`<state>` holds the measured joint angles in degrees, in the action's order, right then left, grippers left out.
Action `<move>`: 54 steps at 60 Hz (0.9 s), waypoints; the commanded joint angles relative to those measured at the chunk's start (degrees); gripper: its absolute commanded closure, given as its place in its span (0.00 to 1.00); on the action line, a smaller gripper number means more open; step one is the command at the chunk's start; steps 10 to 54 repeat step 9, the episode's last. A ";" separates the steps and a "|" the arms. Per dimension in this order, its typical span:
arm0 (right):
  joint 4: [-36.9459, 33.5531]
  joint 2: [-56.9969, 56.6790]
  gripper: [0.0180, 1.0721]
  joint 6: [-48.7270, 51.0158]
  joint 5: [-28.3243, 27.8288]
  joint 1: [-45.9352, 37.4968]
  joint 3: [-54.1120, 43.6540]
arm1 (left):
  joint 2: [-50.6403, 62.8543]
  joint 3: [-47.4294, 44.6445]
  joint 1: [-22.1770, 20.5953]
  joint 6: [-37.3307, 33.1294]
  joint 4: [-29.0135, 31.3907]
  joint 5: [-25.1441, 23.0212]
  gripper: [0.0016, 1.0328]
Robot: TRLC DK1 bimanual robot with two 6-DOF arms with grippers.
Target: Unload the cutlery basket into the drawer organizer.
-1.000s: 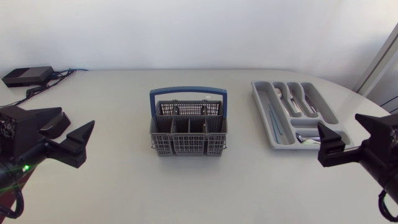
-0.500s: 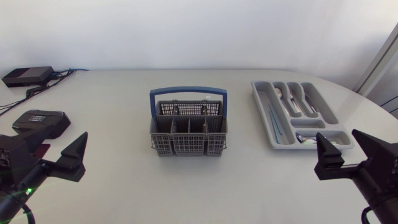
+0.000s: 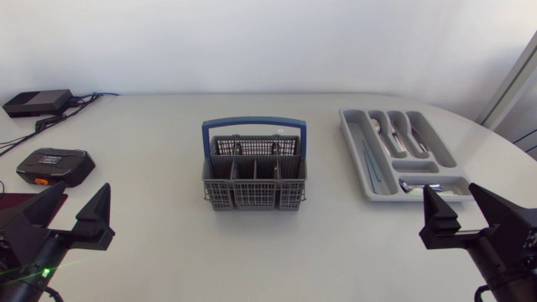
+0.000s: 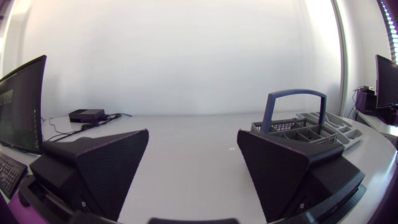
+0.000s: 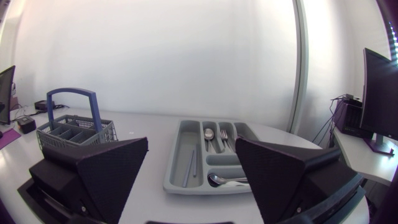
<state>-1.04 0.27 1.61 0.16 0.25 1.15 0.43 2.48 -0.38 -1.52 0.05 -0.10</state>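
Observation:
The grey cutlery basket (image 3: 254,178) with a blue handle stands mid-table; I see no cutlery in its compartments. The grey drawer organizer (image 3: 355,149) lies to its right, holding spoons and forks (image 3: 396,134), a spoon (image 3: 411,185) in the front slot and thin bluish pieces (image 3: 370,164). My left gripper (image 3: 69,218) is open near the front left edge, far from the basket (image 4: 297,129). My right gripper (image 3: 466,221) is open at the front right, just in front of the organizer (image 5: 177,158). Neither gripper (image 4: 193,168) (image 5: 191,171) holds anything.
A black box (image 3: 37,102) with cables sits at the back left corner. A flat black device with an orange mark (image 3: 54,165) lies on the left side, ahead of my left gripper. The basket (image 5: 75,129) shows to the left of the organizer from the right wrist.
Both arms have drawn back toward the table's front edge, grippers staying open. The left arm's retreat uncovered the black device on the left.

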 commanded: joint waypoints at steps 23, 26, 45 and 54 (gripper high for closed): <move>1.04 -0.27 0.04 -1.61 -0.16 -0.25 -1.15 | -0.43 -2.48 0.38 1.52 -0.05 0.10 0.04; 1.04 -0.27 0.04 -1.61 -0.16 -0.25 -1.15 | -0.43 -2.48 0.38 1.52 -0.05 0.10 0.04; 1.04 -0.27 0.04 -1.61 -0.16 -0.25 -1.15 | -0.43 -2.48 0.38 1.52 -0.05 0.10 0.04; 1.04 -0.27 0.04 -1.61 -0.16 -0.25 -1.15 | -0.43 -2.48 0.38 1.52 -0.05 0.10 0.04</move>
